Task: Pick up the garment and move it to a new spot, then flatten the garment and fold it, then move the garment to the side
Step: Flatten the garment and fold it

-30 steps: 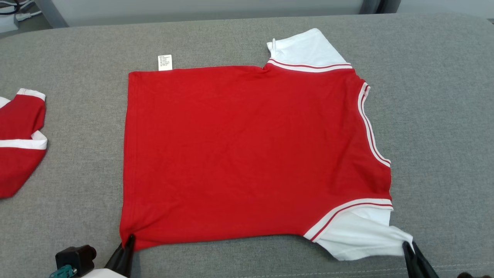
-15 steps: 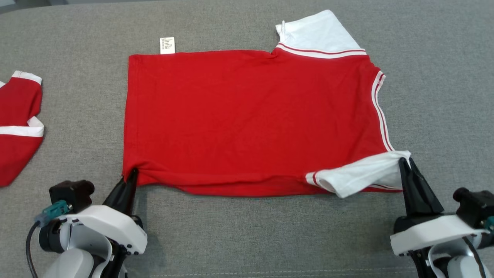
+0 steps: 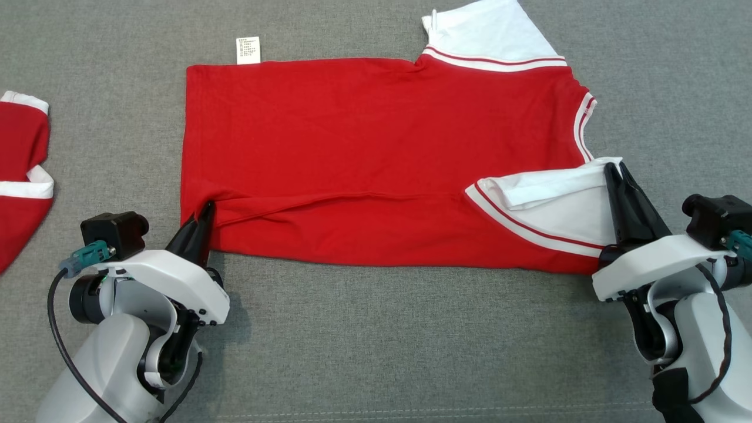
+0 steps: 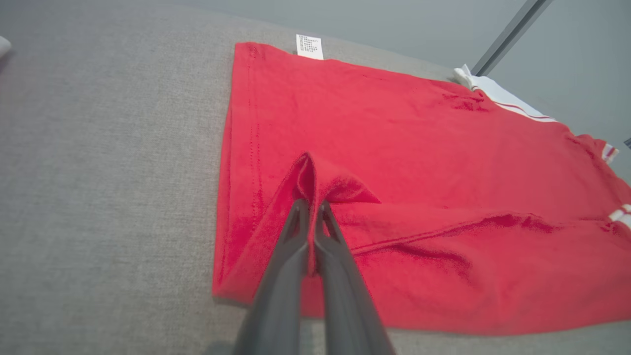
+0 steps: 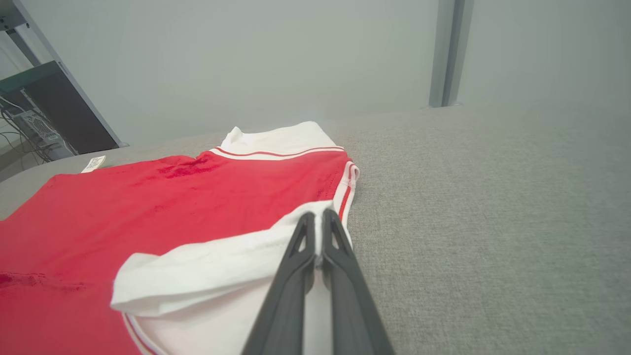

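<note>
The left gripper (image 3: 205, 210) is pinching the garment (image 3: 376, 135) by its hem, the right gripper (image 3: 614, 169) clamping the white sleeve (image 3: 546, 197); the care label (image 3: 247, 50) is showing unreadable print.

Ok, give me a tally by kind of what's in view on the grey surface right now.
Red-and-white garments: 2 (garment being folded, second garment)
Grippers: 2 (left gripper, right gripper)
Care label: 1
Total: 5
</note>
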Robot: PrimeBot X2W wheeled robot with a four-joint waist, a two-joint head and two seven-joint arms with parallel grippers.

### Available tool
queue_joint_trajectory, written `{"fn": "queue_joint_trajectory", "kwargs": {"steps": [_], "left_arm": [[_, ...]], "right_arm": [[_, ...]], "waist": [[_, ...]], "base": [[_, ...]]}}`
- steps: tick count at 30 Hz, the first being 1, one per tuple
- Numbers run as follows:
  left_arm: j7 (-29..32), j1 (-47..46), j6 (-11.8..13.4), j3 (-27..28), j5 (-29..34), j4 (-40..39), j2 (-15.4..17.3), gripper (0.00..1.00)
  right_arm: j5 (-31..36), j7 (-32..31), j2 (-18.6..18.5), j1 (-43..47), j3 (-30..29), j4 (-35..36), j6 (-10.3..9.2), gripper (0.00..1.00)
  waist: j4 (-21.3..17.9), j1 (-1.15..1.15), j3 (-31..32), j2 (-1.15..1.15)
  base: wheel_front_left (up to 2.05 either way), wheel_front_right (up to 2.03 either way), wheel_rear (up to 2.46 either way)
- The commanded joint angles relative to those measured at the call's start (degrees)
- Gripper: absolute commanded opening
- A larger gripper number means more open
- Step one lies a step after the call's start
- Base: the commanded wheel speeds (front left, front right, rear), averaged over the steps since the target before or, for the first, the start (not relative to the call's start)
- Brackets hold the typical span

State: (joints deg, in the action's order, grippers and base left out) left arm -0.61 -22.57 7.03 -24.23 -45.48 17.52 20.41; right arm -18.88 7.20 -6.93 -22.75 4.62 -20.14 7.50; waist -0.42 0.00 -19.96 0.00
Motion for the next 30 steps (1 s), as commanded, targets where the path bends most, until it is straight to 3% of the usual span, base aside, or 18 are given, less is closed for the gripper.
{"fn": "queue_joint_trajectory", "kwargs": {"steps": [1,3,4,5,6,7,8,12,18,24,30], "left_arm": [[-0.58,-2.56,-0.46,2.07,-0.03,-0.37,1.74,0.00],[-0.61,-3.37,-0.91,1.84,-0.21,1.35,1.24,0.00],[-1.05,-3.75,-0.93,1.86,-0.07,2.13,1.09,0.09],[-1.48,-4.05,-0.95,1.94,-0.06,2.79,0.87,1.00],[-2.14,-4.33,-0.79,1.96,0.26,3.33,0.76,1.00],[-3.09,-4.51,-0.62,2.15,0.46,3.68,0.54,1.00],[-3.96,-4.50,-0.49,2.29,0.63,3.92,0.33,1.00],[-7.68,-3.41,0.99,2.93,1.82,3.71,0.15,1.00],[-11.72,3.07,6.44,3.11,5.71,-1.99,1.37,1.00],[-12.36,10.37,12.29,2.21,9.49,-9.83,2.72,1.00],[-10.03,15.90,15.02,1.13,10.08,-14.99,4.09,1.00]], "right_arm": [[-0.36,0.83,-0.58,-1.38,1.48,0.33,-0.01,0.00],[-0.64,1.59,-0.70,-2.93,2.34,-1.67,-0.01,0.00],[-0.90,1.91,-0.67,-3.50,2.84,-2.65,-0.01,0.00],[-1.23,2.25,-0.66,-4.01,3.28,-3.51,-0.01,0.00],[-1.22,2.81,-0.83,-4.46,3.69,-4.18,-0.01,0.38],[-1.47,3.29,-0.82,-4.79,4.04,-4.77,-0.01,0.95],[-1.69,3.77,-0.84,-4.99,4.38,-5.28,-0.01,1.00],[-2.09,5.88,-1.22,-4.40,5.15,-5.87,-0.01,1.00],[0.11,7.62,-1.33,1.25,1.93,-1.85,-0.01,1.00],[4.92,7.77,0.33,9.55,-2.32,4.50,-0.01,1.00],[7.32,7.78,2.57,17.91,-5.24,9.16,-0.01,1.00]], "waist": [[0.06,0.00,-0.09,0.00],[0.10,0.00,-0.41,0.00],[0.13,0.00,-0.51,0.00],[0.14,0.00,-0.60,0.00],[0.16,0.00,-0.68,0.00],[0.18,0.00,-0.78,0.00],[0.20,0.00,-0.82,0.00],[0.31,0.00,-0.48,0.00],[0.49,0.00,1.38,0.00],[1.04,0.00,3.70,0.00],[1.18,0.00,6.60,0.00]], "base": [[0.00,0.00,0.00],[0.00,0.00,0.00],[0.00,0.00,0.00],[0.00,0.00,0.00],[0.00,0.00,0.00],[0.00,0.00,0.00],[0.00,0.00,0.00],[0.00,0.00,0.00],[0.00,0.00,0.00],[0.00,0.00,0.00],[0.00,0.00,0.00]]}}
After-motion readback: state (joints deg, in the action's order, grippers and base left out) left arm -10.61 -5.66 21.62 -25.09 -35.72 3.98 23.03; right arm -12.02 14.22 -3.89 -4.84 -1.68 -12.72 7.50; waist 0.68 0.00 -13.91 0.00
